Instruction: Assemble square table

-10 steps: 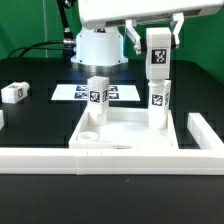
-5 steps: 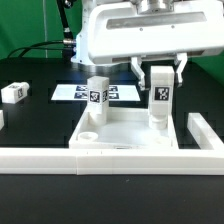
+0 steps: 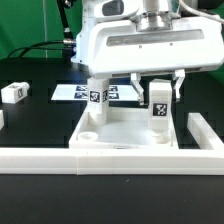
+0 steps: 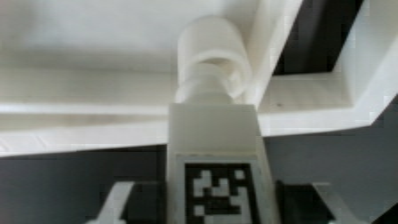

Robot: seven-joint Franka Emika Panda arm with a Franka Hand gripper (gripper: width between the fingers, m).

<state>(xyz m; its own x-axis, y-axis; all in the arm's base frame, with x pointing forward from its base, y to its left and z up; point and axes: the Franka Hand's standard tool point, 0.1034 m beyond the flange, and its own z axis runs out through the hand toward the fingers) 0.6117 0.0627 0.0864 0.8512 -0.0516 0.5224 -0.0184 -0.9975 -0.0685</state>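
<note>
The square table's white slab (image 3: 120, 127) lies recessed face up, and its rim corner (image 4: 324, 95) shows in the wrist view. One tagged white leg (image 3: 97, 93) stands upright at its far corner on the exterior view's left. My gripper (image 3: 158, 93) is shut on another tagged leg (image 3: 158, 108), held upright with its lower end down at the slab's face on the exterior view's right. In the wrist view that leg (image 4: 217, 150) sits between the fingers of my gripper (image 4: 217, 205). A round white socket (image 4: 210, 55) lies straight beyond its tip. Whatever stands behind the held leg is hidden.
A loose tagged leg (image 3: 13, 92) lies on the black table at the exterior view's left. The marker board (image 3: 70, 92) lies behind the slab. Long white border bars run along the front (image 3: 100, 158) and the exterior view's right (image 3: 205, 135). The arm's white body (image 3: 150, 45) hangs over the slab.
My gripper has come straight down with the leg, from well above the slab to its face. The leg that stood below it earlier is now covered from view.
</note>
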